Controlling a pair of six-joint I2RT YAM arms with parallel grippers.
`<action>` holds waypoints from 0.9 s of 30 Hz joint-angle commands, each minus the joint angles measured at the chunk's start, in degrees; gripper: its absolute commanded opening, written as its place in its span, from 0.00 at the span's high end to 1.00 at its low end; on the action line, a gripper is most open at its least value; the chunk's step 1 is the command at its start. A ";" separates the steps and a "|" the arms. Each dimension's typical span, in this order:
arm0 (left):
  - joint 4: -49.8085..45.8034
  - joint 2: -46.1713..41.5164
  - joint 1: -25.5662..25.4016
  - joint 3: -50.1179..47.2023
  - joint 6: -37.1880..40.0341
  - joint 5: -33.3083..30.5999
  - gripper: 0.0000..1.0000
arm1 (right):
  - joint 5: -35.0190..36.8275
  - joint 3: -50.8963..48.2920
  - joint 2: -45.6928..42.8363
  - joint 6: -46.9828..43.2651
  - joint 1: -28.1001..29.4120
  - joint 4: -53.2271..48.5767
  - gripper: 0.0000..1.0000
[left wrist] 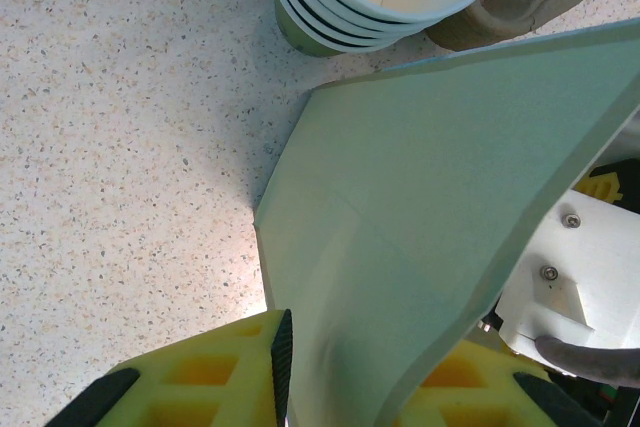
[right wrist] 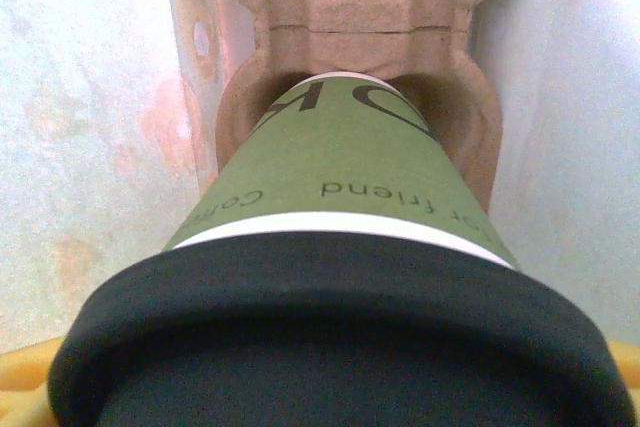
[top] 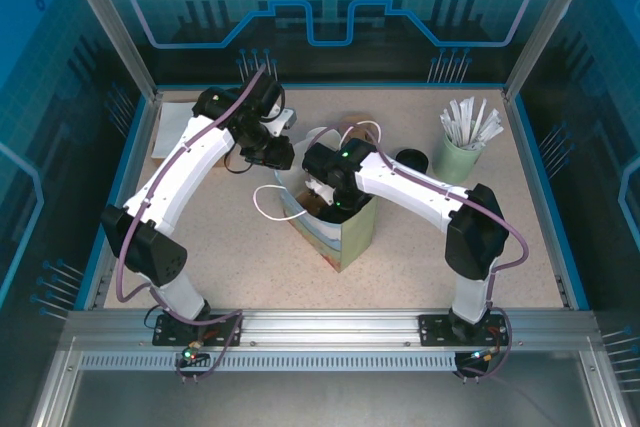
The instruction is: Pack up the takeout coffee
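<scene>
Inside bag (right wrist: 565, 147), coffee cup (right wrist: 340, 182) in carrier (right wrist: 360, 17)

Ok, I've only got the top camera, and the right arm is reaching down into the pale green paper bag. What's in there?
Observer: A green paper cup with a black lid, its base in a pocket of a brown moulded-pulp carrier.
Operator: Is the right gripper holding it?
Observer: Yes, the right gripper has it at the lid end, yellow fingers on both sides.
Operator: And the left gripper?
Observer: The left gripper pinches the wall of the pale green paper bag.
</scene>
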 commanded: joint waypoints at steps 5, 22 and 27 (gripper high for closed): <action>-0.38 -1.23 -0.29 1.64 0.70 -0.30 0.78 | -0.38 -2.23 3.50 -0.58 -0.77 2.48 0.15; -0.04 -1.50 -0.26 1.42 0.57 -0.10 0.83 | -0.63 -1.59 2.92 -0.24 -0.77 2.45 0.15; 0.80 -2.28 -0.31 1.23 0.21 0.04 0.87 | -0.73 0.69 1.99 0.35 -0.81 1.43 0.15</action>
